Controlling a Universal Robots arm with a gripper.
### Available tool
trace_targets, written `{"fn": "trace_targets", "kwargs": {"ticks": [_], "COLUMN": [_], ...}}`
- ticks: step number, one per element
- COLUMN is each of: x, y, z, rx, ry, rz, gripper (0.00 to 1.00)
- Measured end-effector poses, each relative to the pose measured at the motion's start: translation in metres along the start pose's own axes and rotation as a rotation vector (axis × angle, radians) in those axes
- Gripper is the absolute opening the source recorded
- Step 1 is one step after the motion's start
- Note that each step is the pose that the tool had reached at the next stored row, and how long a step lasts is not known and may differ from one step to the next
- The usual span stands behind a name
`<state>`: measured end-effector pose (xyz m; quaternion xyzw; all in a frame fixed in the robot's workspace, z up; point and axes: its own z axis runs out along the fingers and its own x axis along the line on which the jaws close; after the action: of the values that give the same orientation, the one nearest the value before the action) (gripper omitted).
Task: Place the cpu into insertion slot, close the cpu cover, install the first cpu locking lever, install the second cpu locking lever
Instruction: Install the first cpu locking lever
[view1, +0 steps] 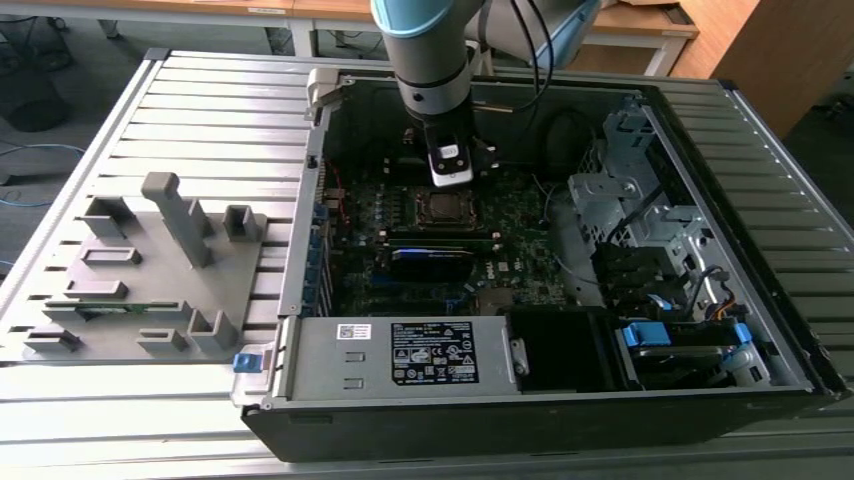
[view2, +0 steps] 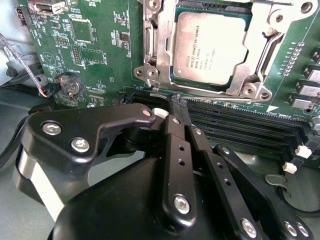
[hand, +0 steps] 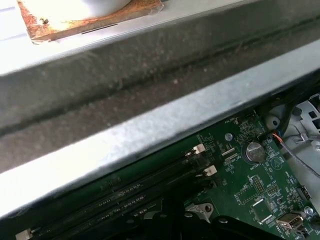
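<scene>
Since the cpu (view2: 210, 47) lies beneath the closed cpu cover (view2: 162, 55), lever locking is judged in hand; the gripper (view2: 176, 104), fingers together, needs precise tip placement.

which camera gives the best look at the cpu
Second wrist view: the cpu is close, its metal top plain. The exterior view has it small and far. The first wrist view faces the case wall.

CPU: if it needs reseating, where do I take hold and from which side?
The cpu lies flat, ringed closely by the cover, so no side approach. Probably come straight down and pinch two opposite edges of its raised silvery top; whether the cover overlaps its rim, I cannot tell.
</scene>
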<state>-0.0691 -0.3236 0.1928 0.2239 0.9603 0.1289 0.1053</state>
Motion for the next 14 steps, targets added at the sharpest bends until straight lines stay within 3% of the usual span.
{"fn": "trace_targets", "kwargs": {"ticks": [14], "x": [-0.0002], "y": [-0.0020], "z": [0.0025], "rx": [-0.0002], "ry": [-0.0006], "rz": [0.000], "gripper": [0.11]}}
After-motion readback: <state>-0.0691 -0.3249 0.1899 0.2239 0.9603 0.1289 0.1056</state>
